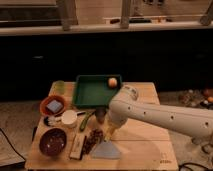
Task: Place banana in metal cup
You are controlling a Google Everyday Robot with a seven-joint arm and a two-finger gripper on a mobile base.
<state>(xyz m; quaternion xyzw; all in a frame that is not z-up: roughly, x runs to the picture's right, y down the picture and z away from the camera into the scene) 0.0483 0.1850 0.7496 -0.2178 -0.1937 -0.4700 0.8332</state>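
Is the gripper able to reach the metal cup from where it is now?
Probably yes. The gripper hangs just beside the metal cup, near the table's middle, and nothing stands between them. The green cucumber lies on the cup's far side, out of the way.

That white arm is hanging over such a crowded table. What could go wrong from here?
The gripper sits low among packed items, so it might nudge the green vegetable or the metal cup just beside it. The arm also hides the spot beneath it, so a miss there would likely be hard to notice.
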